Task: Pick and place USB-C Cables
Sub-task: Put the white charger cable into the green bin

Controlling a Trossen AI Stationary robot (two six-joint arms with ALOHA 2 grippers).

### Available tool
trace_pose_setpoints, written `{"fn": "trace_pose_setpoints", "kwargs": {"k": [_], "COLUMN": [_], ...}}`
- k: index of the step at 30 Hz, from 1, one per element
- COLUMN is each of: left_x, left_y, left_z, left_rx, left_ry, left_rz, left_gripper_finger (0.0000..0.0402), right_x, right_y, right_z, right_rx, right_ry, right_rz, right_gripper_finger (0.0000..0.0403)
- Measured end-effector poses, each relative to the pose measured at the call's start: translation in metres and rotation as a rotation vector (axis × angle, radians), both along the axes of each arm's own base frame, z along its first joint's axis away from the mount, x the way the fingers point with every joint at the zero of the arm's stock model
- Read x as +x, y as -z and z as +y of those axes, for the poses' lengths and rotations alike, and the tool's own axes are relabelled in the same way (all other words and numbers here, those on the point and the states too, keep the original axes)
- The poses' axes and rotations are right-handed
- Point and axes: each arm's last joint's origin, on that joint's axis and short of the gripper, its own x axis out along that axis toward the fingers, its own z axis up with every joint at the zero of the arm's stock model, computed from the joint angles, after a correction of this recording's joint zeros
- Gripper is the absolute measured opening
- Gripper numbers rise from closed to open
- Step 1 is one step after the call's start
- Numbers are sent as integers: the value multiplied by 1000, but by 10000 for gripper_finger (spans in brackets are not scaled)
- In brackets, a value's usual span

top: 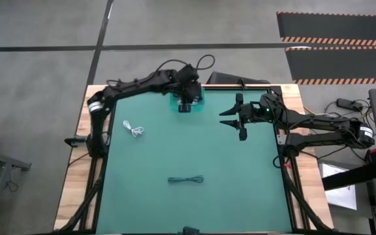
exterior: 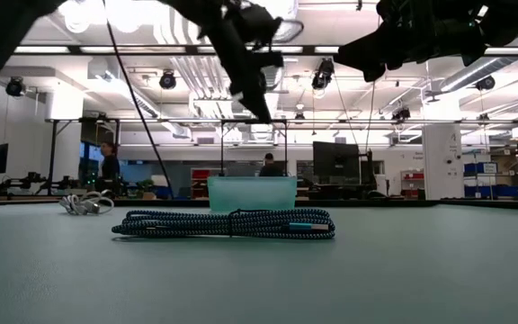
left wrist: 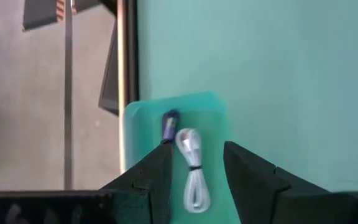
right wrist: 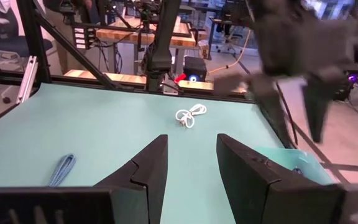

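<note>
The loose white coiled USB-C cable point(top: 134, 130) lies on the green surface point(top: 194, 153) just off the left arm's base, nearer that arm, whose tool point(top: 186, 104) hangs released over the teal tray point(top: 199, 100) holding another white cable point(left wrist: 192, 168).

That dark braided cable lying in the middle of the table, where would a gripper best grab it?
Probably at the middle of the dark cable, coming straight down. It lies flat as a long narrow bundle, so fingers closing across its short width should catch all the strands.
</note>
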Motion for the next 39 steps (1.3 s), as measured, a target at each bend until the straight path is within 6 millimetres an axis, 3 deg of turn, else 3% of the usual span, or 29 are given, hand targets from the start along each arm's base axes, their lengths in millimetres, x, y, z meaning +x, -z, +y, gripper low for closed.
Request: {"fn": "trace_pose_setpoints", "kwargs": {"k": [9,15,28,39], "left_x": [-39,-69,-125,-157], "left_y": [-10,-5,29,68], "left_z": [-69,-98,-115,-120], "left_rx": [-76,-149,-265,-245], "left_ry": [14,-30,-177,-192], "left_rz": [-82,-135,-74,264], "left_gripper_finger": [127,127,127,127], "right_x": [0,0,0,0], "right_y": [0,0,0,0], "right_z": [0,0,0,0], "right_rx": [16,23,34,34], "right_ry": [2,3,4,4], "right_rz": [1,1,1,1], "right_gripper_finger": [128,128,128,128]}}
